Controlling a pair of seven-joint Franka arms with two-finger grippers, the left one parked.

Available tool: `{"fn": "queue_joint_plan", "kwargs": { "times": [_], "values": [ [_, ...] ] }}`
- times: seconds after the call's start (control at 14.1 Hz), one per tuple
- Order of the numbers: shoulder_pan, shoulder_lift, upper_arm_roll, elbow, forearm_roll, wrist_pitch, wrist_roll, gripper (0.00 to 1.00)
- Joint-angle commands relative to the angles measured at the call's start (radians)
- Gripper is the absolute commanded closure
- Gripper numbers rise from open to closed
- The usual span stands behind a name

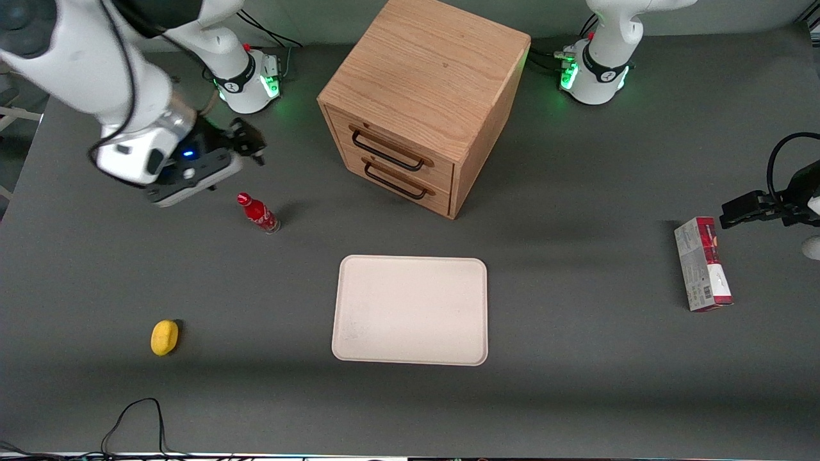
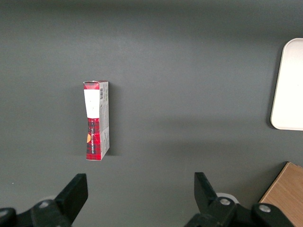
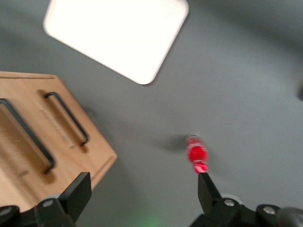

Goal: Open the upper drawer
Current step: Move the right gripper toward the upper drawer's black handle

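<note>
Hovering spread-fingered above the table, the pincer (image 1: 246, 142) sits well apart from the closed upper drawer (image 1: 389, 148)

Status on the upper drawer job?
Hand open, empty, in the air above the red bottle, toward the working arm's end. Upper drawer shut, handle untouched. Nothing in front of it.

Right arm's gripper (image 1: 246, 142) hovers above the table, fingers spread

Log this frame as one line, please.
phase: approach | gripper: open, holding nothing, in the air above bottle | upper drawer: shut, handle untouched | lower drawer: shut
</note>
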Motion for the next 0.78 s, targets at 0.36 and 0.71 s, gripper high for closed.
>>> {"fn": "queue_joint_plan", "kwargs": {
  "times": [0.36, 0.71],
  "values": [
    [0.221, 0.175, -0.009, 0.179, 0.097, 0.000, 0.074, 0.00],
    [0.221, 0.269, 0.032, 0.213, 0.153, -0.005, -0.265, 0.00]
  ]
}}
